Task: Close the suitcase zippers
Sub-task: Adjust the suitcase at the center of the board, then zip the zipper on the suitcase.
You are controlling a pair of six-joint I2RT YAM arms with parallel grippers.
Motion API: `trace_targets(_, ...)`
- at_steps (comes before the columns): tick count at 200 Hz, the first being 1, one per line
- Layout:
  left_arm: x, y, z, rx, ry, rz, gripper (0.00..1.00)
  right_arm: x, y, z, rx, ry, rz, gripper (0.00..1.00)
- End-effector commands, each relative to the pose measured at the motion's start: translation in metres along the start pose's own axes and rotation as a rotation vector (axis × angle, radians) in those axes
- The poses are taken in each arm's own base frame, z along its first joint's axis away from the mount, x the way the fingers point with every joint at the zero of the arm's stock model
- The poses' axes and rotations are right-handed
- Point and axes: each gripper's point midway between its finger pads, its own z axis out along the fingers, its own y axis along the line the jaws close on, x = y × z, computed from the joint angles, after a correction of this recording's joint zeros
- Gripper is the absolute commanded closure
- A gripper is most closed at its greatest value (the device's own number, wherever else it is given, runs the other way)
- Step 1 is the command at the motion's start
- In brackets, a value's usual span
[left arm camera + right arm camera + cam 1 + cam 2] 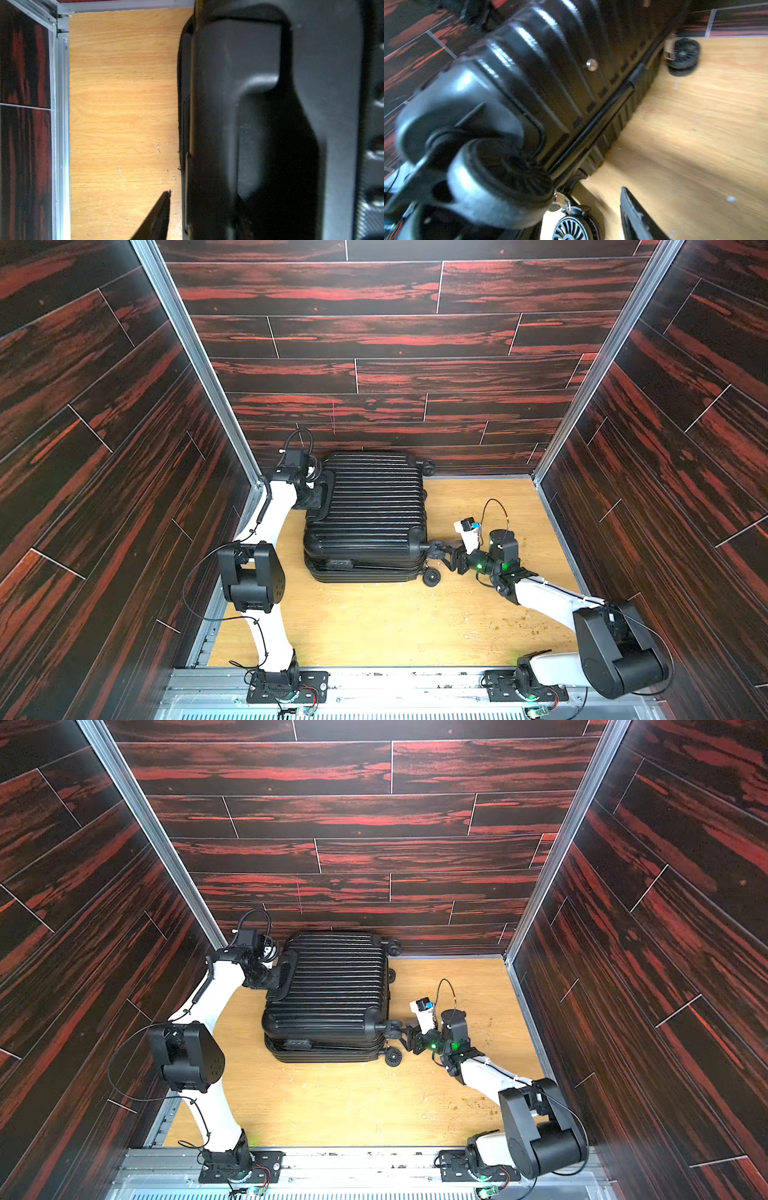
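Suitcase [365,510], flat on desk [374,626]. Left end effector [316,495] at handle [257,62], grip indiscernible; right end effector [444,553] parted beside wheel [434,546]. Recommended: brace it, draw pull steadily along seam [604,114].

In a top view the suitcase [365,510] blocks the upper left of the wooden floor [374,626], near the back wall [374,364], the left arm [270,506] crowding its left side; bare floor lies below and to the right, around the right arm [540,597].

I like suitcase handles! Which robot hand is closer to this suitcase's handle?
Left. The left gripper is right beside the handle at one end of the suitcase. The right gripper is at the opposite end, by a wheel.
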Motion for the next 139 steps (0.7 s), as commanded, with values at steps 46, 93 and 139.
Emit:
trace_targets(46,-0.01,0.021,-0.016,-0.053,-0.012,-0.031,0.75,0.014,-0.007,-0.008,0.066,-0.038,-0.022,0.43)
trace_targets(93,-0.027,0.024,-0.026,-0.002,-0.024,-0.041,0.76,0.022,0.015,-0.004,-0.103,-0.135,-0.06,0.52)
trace_targets(139,-0.028,0.022,-0.027,0.014,-0.019,-0.043,0.76,0.035,0.022,0.0,-0.16,-0.187,-0.077,0.55)
